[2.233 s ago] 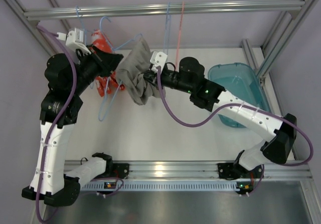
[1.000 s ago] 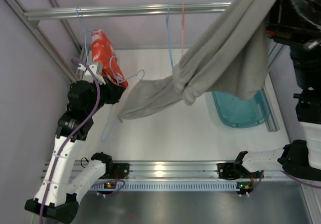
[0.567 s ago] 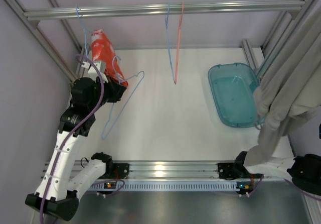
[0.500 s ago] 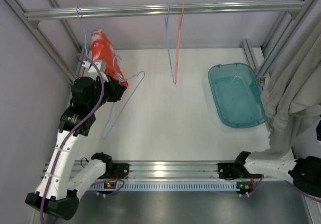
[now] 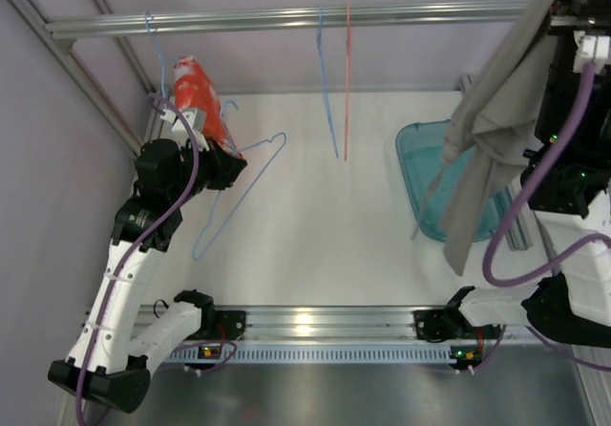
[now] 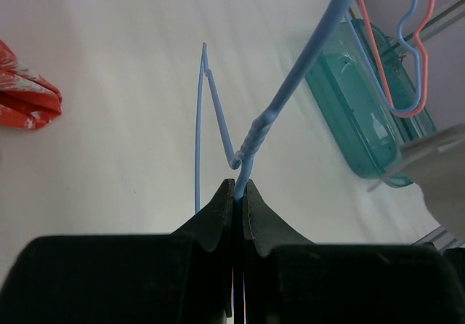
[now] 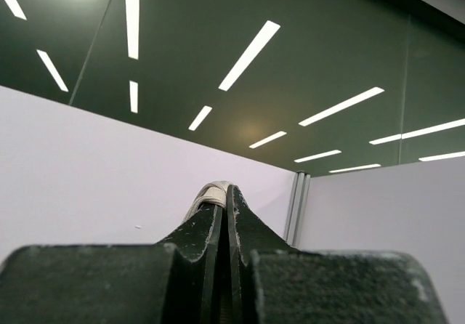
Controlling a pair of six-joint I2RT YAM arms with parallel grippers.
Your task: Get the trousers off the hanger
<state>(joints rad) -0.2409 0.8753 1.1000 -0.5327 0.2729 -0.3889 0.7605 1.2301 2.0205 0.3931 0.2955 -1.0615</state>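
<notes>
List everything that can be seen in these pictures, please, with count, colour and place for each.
trousers: one, grey, hanging from the right gripper, over the tub
held hanger: one, blue, bare, in the left gripper
blue rail hanger: one, mid-rail
pink rail hanger: one, beside the blue one
garment: one, red with white, below the rail's left end
tub: one, teal, table's right side
rail: one, silver, far side
table: one, white
left gripper: black, shut on held hanger
right gripper: black, raised, shut on trousers
</notes>
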